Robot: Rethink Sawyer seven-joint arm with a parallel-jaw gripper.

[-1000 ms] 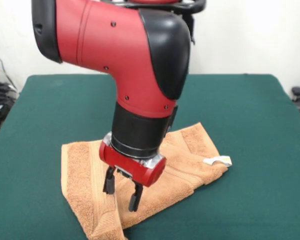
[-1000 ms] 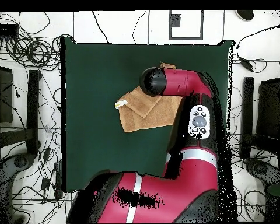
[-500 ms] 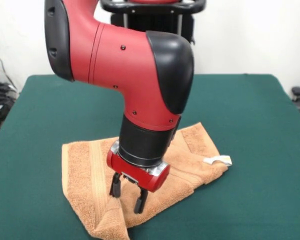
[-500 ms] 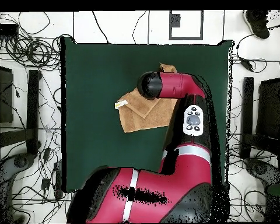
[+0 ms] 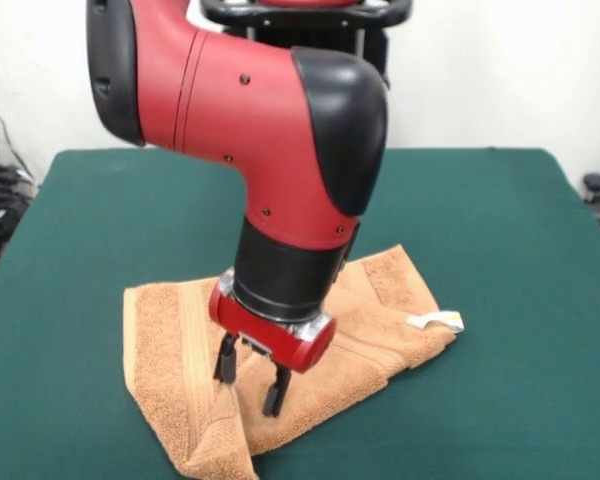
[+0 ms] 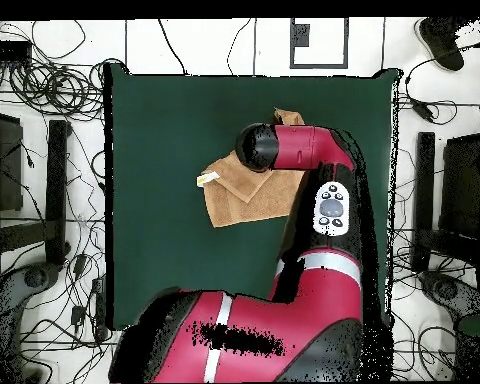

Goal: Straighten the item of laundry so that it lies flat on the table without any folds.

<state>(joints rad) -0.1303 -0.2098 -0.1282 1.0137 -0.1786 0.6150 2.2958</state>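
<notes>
- Front view: orange-tan towel lying rumpled on the green table, layers folded over one another, bunched corner close to the near edge, white tag at its right end.
- Front view: gripper directly above the towel's bunched near part, jaws parted, gripping nothing; fingertips at or just above the cloth.
- Overhead view: towel near the tabletop's middle, partly hidden beneath the red arm; tag pointing toward the left edge.

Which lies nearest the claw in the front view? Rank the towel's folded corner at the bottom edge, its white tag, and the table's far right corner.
1. Folded corner, just below and left of the claw.
2. White tag, off to the right.
3. Table's far right corner, upper right.
</notes>
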